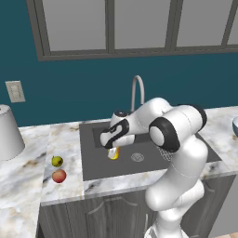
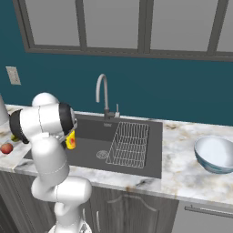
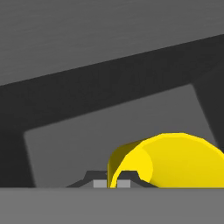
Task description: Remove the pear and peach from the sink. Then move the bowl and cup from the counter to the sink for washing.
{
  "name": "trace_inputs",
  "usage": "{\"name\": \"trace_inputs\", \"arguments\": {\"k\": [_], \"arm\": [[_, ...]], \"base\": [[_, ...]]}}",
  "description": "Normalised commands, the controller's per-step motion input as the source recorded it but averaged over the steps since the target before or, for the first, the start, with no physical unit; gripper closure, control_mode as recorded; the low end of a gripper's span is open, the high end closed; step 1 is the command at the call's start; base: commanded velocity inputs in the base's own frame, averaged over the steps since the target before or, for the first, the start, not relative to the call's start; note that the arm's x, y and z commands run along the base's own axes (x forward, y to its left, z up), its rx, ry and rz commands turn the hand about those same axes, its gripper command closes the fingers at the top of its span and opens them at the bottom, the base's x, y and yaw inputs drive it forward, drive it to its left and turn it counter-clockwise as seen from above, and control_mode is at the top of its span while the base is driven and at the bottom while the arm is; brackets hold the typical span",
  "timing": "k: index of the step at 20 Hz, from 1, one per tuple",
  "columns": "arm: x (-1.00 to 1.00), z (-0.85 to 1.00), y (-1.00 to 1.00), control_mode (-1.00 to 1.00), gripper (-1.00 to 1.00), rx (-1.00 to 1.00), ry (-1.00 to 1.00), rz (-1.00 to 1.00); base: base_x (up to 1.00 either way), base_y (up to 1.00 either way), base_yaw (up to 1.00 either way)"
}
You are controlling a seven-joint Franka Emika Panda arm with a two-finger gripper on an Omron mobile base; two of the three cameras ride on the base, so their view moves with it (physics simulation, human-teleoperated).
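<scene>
My gripper (image 1: 113, 149) is shut on the rim of the yellow cup (image 1: 114, 154), which hangs low inside the dark grey sink (image 1: 95, 165), left of the drain. In the hand view the cup (image 3: 175, 159) lies tilted, and its rim sits between my gripper's (image 3: 113, 183) tips above the sink floor (image 3: 87, 144). From the right base view the cup (image 2: 71, 142) peeks out beside my arm. The pear (image 1: 57, 161) and peach (image 1: 59, 176) rest on the counter (image 1: 28, 186) left of the sink. The pale bowl (image 2: 215, 154) stands on the counter to the right.
A curved steel faucet (image 1: 136, 90) rises behind the basin, and a wire rack (image 2: 129, 143) fills its right side. A large grey-white paper towel roll stands on the counter at the far left. The blue wall with an outlet (image 1: 15, 91) backs the counter.
</scene>
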Motion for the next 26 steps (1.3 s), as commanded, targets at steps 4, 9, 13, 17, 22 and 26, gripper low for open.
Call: {"name": "trace_inputs", "arguments": {"k": [4,9,13,17,22,26], "arm": [[0.09,-0.09,0.03,-1.00,1.00,0.00,-0.01,0.02],[0.08,-0.09,0.02,-1.00,1.00,0.00,-0.01,0.02],[0.09,-0.10,0.01,-1.00,1.00,0.00,-0.01,0.02],[0.09,-0.11,0.02,-1.00,1.00,0.00,0.00,0.02],[0.09,-0.10,0.02,-1.00,1.00,0.00,-0.02,0.02],[0.11,-0.09,0.04,-1.00,1.00,0.00,-0.03,0.02]], "base": [[0.00,0.00,0.00],[0.00,0.00,0.00],[0.00,0.00,0.00],[0.00,0.00,0.00],[0.00,0.00,0.00],[0.00,0.00,0.00]]}}
